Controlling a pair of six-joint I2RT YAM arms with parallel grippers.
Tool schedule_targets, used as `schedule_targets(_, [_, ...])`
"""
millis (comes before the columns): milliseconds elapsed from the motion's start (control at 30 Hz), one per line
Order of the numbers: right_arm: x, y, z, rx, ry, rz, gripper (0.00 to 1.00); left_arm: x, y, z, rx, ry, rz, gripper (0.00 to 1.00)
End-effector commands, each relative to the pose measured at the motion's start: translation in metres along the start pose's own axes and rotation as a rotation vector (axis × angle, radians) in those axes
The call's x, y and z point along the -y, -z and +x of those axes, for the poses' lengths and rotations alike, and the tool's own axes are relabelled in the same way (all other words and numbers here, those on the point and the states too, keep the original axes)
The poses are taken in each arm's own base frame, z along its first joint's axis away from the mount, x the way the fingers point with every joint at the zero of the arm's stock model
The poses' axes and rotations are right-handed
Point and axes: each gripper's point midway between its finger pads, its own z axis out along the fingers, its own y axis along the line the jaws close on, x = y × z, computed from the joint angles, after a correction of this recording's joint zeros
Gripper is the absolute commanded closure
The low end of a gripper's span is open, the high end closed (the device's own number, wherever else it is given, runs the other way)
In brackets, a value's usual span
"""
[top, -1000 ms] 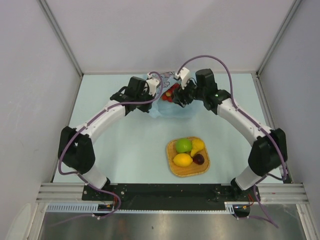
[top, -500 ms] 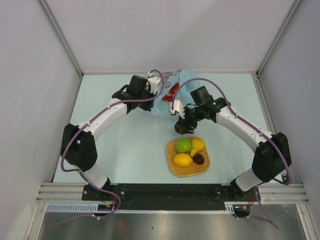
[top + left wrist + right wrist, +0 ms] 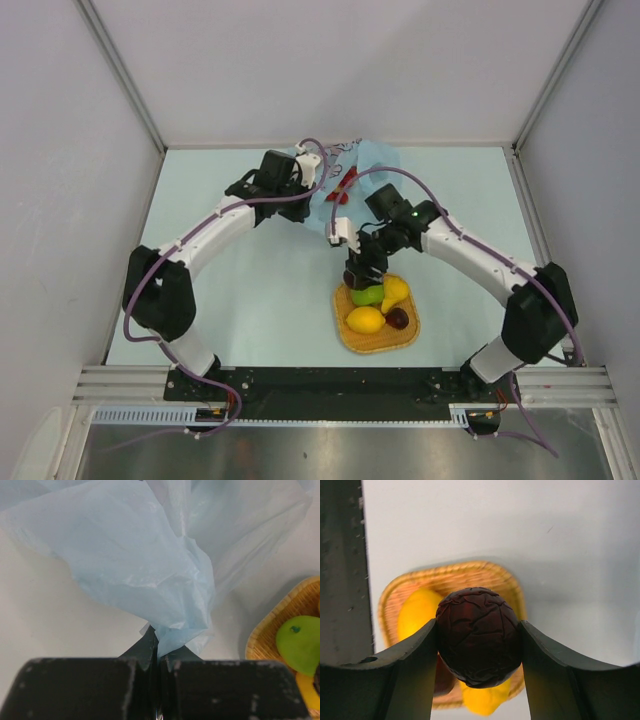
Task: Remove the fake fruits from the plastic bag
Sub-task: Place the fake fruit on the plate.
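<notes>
Fruit transfer: my right pincer [image 3: 479, 645] grips the dark red fruit [image 3: 477, 622] over the tray [image 3: 470, 569].
Seems light, hard, slick, so hold across its middle; my left pincer [image 3: 159, 650] pinches the limp plastic bag [image 3: 135, 565].

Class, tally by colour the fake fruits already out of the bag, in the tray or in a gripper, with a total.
Green: 1, the green fruit in the tray.
Yellow: 2, the lemon and the pear-shaped fruit.
Dark red: 2, the tray's dark red fruit and the wrinkled fruit in the right gripper.
Total: 5
</notes>
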Motion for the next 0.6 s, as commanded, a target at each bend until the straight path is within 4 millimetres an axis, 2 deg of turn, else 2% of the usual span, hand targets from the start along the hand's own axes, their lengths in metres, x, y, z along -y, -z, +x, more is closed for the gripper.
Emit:
schedule_targets(0, [-0.048, 0.053, 0.002, -0.046, 0.032, -0.02, 0.59, 0.018, 0.022, -0.043, 0.111, 0.026, 0.081, 0.99])
schedule_targets(33, [-0.052, 0.056, 0.006, -0.054, 0.067, -0.023, 0.59, 0.018, 0.023, -0.047, 0.12, 0.023, 0.081, 0.99])
schedule_targets(167, [-0.076, 0.054, 0.028, -0.093, 0.069, -0.078, 0.6, 0.01, 0.014, -0.039, 0.091, 0.014, 0.042, 1.0])
schedule_targets(267, [-0.095, 0.048, 0.038, -0.116, 0.068, -0.09, 0.61, 0.015, 0.024, -0.044, 0.111, -0.056, 0.037, 1.0])
schedule_targets(333, [-0.114, 0.048, 0.038, -0.093, 0.076, -0.098, 0.61, 0.02, 0.025, -0.038, 0.102, -0.09, 0.042, 1.0])
schedule_targets(367, [-0.124, 0.041, 0.053, -0.119, 0.071, -0.116, 0.61, 0.021, 0.026, -0.037, 0.102, -0.089, 0.045, 1.0])
schedule_targets(433, [-0.139, 0.036, 0.061, -0.134, 0.083, -0.114, 0.61, 0.021, 0.028, -0.037, 0.105, -0.086, 0.045, 1.0])
schedule_targets(500, [-0.141, 0.031, 0.069, -0.161, 0.066, -0.08, 0.61, 0.026, 0.036, -0.046, 0.137, -0.077, 0.073, 1.0])
schedule_targets(567, [-0.135, 0.029, 0.067, -0.173, 0.06, -0.023, 0.6, 0.037, 0.042, -0.05, 0.126, -0.029, 0.139, 1.0])
